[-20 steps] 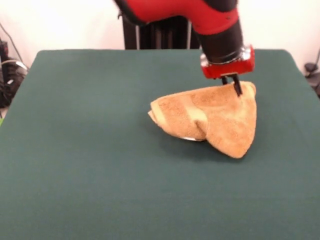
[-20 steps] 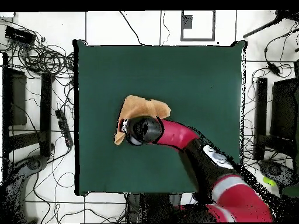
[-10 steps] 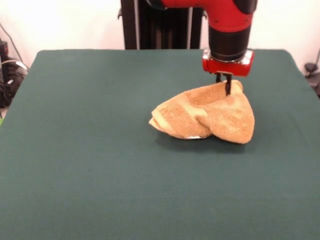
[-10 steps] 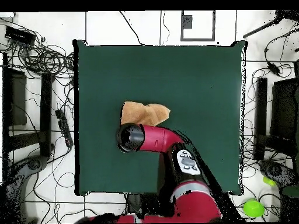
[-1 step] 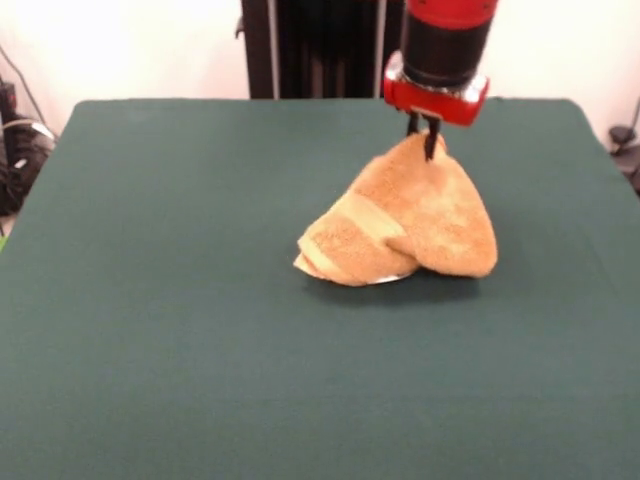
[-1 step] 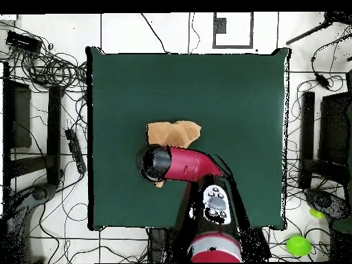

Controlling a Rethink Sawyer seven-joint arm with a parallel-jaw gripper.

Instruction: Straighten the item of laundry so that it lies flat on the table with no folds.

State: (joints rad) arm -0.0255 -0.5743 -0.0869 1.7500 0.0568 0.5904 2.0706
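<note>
The item of laundry (image 5: 410,225), an orange-tan terry towel with a flat woven band, is bunched and folded on the dark green table (image 5: 160,300). One corner of it is lifted into a peak, and my gripper (image 5: 424,140) is shut on that peak, just above the rest of the cloth. A bit of white label shows under the towel's front fold. From overhead the towel (image 6: 175,132) shows beyond the arm, and the arm's end hides the gripper and part of the cloth.
Dark posts of the stand (image 5: 310,50) rise behind the table's far edge. Cables (image 6: 48,69) and equipment lie on the floor around the table. The table stretches well beyond the towel on all sides.
My gripper has risen and moved back toward the table's far side, pulling the held corner up into a taller peak. The towel's lower folds slid slightly with it.
</note>
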